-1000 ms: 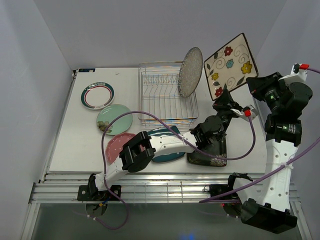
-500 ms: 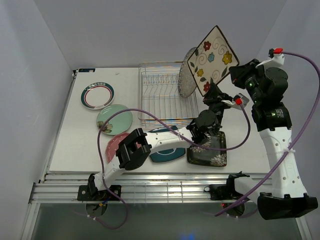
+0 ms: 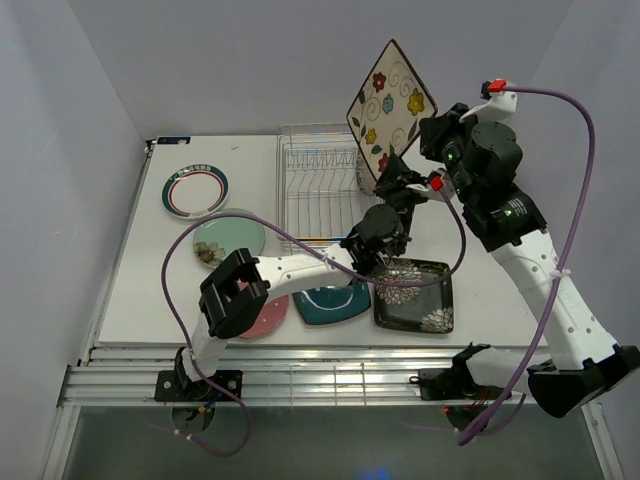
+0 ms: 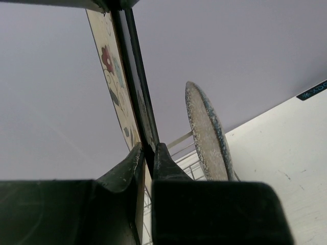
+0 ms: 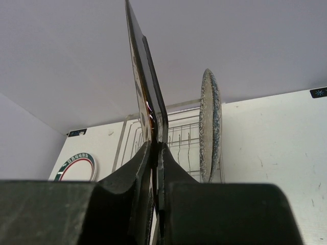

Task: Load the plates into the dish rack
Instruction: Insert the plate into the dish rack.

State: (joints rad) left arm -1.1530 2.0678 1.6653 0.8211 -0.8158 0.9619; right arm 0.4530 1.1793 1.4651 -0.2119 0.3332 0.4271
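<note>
A cream square plate (image 3: pixel 392 95), painted with red, yellow and blue flowers and dark curling vines, is held in the air. It is tilted onto one corner like a diamond, above the right-hand part of a rectangular silver wire dish rack (image 3: pixel 315 190) at the back of a white table (image 3: pixel 140 290). Both arms grip it near its lower edge. The left gripper (image 4: pixel 148 151) has its dark fingers closed tightly on the rim, and the right gripper (image 5: pixel 155 145) pinches the same plate, seen edge-on. Just beside it, a speckled grey round plate (image 5: pixel 210 127) stands upright on edge in the rack.

The other plates lie flat on the table:
- A white round plate with a teal rim (image 3: pixel 195 190) is left of the rack.
- A mint round plate with a floral spray (image 3: pixel 228 238) lies nearer than that one.
- A pink plate (image 3: pixel 265 319) is partly under the left arm.
- A teal square plate (image 3: pixel 335 305) sits in front of the rack.
- A black square plate with pale flowers (image 3: pixel 415 295) sits beside the teal one, to its right.
</note>
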